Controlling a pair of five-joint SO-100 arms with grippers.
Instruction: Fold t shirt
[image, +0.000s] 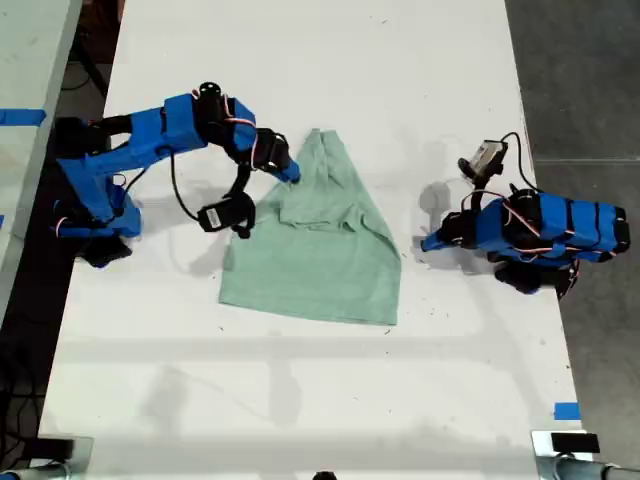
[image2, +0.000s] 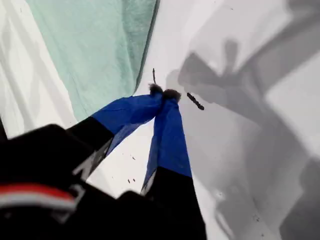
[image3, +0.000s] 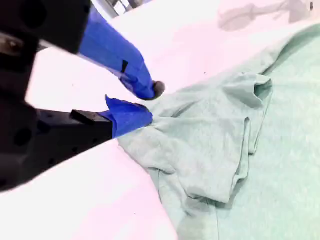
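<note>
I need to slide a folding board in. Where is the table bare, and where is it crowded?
Bare table runs below the t shirt's hem in the exterior view, and again above its peak. It is crowded at that view's left, where my second tool meets the shirt edge, and tighter at its right, beside my first tool.

t shirt (image2: 95, 55) cut by first wrist view's edge, folded-under layers hidden, table (image: 300, 400) specks too small

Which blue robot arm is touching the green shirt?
My second end effector, on the exterior view's left, touches the t shirt. My first end effector stays off it, closed.
</note>
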